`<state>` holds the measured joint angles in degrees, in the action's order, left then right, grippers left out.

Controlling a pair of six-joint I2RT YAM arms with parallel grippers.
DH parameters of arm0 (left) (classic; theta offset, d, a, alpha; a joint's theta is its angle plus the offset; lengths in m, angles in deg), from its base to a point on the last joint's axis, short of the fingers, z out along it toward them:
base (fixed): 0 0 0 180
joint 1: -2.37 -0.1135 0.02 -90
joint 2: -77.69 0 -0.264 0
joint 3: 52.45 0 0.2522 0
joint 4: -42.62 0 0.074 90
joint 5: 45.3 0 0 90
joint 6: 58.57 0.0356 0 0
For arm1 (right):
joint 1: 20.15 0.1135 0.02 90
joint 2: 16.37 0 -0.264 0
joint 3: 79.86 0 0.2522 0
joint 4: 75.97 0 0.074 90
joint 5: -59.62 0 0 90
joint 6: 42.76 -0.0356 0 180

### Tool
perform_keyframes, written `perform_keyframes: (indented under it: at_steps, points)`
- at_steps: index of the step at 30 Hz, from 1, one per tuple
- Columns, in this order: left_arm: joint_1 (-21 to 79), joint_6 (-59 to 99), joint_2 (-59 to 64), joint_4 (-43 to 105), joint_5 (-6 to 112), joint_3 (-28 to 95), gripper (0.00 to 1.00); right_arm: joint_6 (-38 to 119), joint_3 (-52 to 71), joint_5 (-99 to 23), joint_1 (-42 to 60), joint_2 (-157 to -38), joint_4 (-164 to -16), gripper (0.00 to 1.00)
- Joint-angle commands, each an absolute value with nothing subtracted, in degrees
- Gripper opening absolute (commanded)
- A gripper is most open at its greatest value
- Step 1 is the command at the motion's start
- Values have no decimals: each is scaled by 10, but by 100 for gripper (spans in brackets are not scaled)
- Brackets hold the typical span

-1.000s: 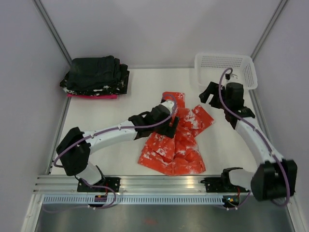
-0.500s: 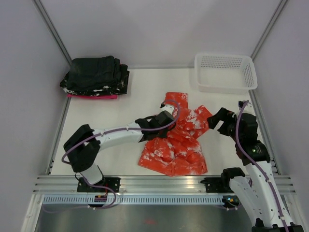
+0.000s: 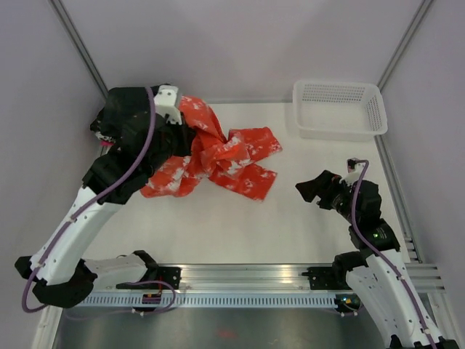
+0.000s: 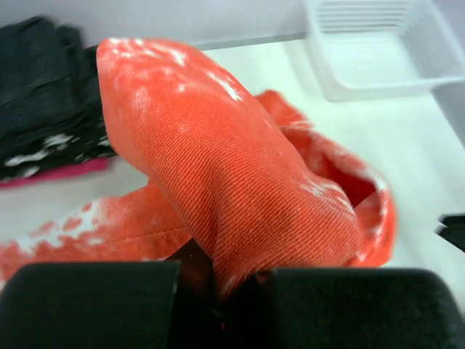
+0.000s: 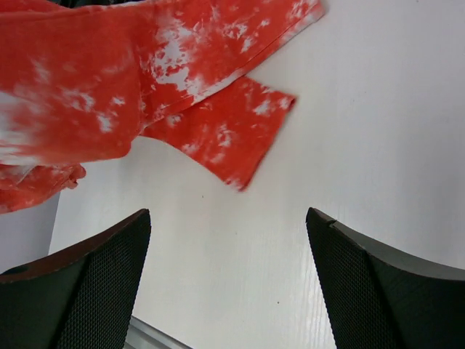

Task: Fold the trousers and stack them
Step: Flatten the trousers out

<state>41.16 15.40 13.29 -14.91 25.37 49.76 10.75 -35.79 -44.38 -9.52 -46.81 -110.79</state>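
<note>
The trousers (image 3: 221, 156), orange-red with white splotches, hang bunched from my left gripper (image 3: 176, 125), which is shut on a fold of them (image 4: 218, 218) up at the back left. Their free ends trail across the table toward the middle, one leg end (image 5: 225, 138) lying flat. In the left wrist view the fabric is pinched between the two dark jaws of the left gripper (image 4: 218, 289). My right gripper (image 3: 314, 190) stands open over bare table right of the trousers, its fingers (image 5: 94, 283) wide apart with nothing between them and apart from the cloth.
A stack of black folded garments (image 3: 127, 109) on a pink cloth (image 4: 54, 173) sits at the back left, partly hidden by my left arm. A white mesh basket (image 3: 338, 109) stands at the back right. Grey walls close in three sides.
My left gripper has shut on the trousers and carried them from the table's middle up toward the back left, by the black stack. My right arm drew back to the near right.
</note>
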Motion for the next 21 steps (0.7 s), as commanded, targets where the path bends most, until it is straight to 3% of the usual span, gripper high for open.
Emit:
perform_keyframes:
  at_steps: [1,3,7,8,11,14,17,21]
  points:
    - [494,178,49,-184,312,513,10,84,-347,-415,-89,-467,-1080,94]
    - [548,161,19,-145,328,486,19,107,-298,-355,-88,-493,-1124,97]
    - [592,113,-35,-94,342,445,64,131,-180,-223,-88,-563,-1278,98]
    - [593,106,-32,-89,340,427,79,130,-153,-211,-88,-559,-1288,98]
    - [592,96,3,-80,292,388,98,120,-152,-224,-89,-526,-1276,98]
    - [586,86,77,-103,207,359,100,113,-181,-283,-89,-511,-1236,98]
    - [544,56,175,-103,197,278,100,118,-214,-357,-88,-539,-1205,98]
    - [407,-6,262,-67,301,135,100,123,-271,-443,-86,-569,-1123,98]
